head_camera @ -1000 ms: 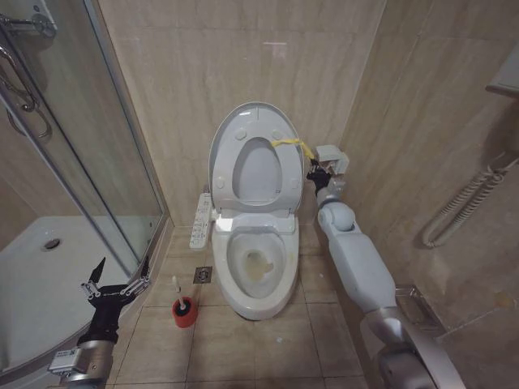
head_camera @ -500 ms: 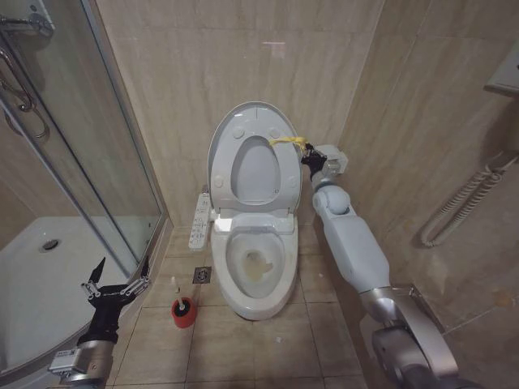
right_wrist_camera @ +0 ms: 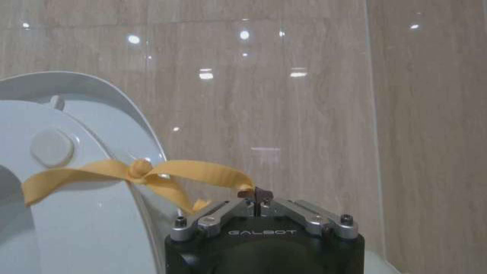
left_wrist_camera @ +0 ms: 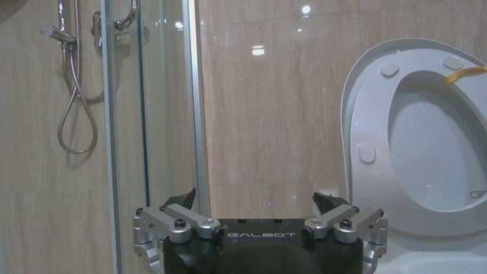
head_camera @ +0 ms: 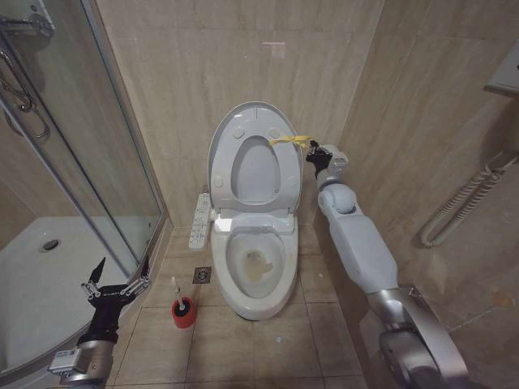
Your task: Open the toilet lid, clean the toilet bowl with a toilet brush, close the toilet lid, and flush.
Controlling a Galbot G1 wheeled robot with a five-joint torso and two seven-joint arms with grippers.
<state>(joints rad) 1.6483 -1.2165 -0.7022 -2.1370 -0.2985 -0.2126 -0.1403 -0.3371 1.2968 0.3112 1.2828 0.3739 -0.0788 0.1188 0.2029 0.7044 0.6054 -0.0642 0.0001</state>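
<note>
Head view: upright toilet lid [head_camera: 253, 130] just left of clenched right pincer [head_camera: 314, 154] holding the yellow strap.

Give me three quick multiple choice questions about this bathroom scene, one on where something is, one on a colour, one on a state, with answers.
1. Where does the toilet brush stand?
A. on the floor left of the toilet bowl
B. inside the bowl
C. in the shower tray

2. What colour is the loop on the toilet lid?
A. blue
B. yellow
C. green

3. How is the lid?
A. shut flat
B. raised upright
C. removed

Answers:
1 A, its red holder sits on the tiles there.
2 B, it shows yellow by the right gripper.
3 B, it leans against the wall.
</note>
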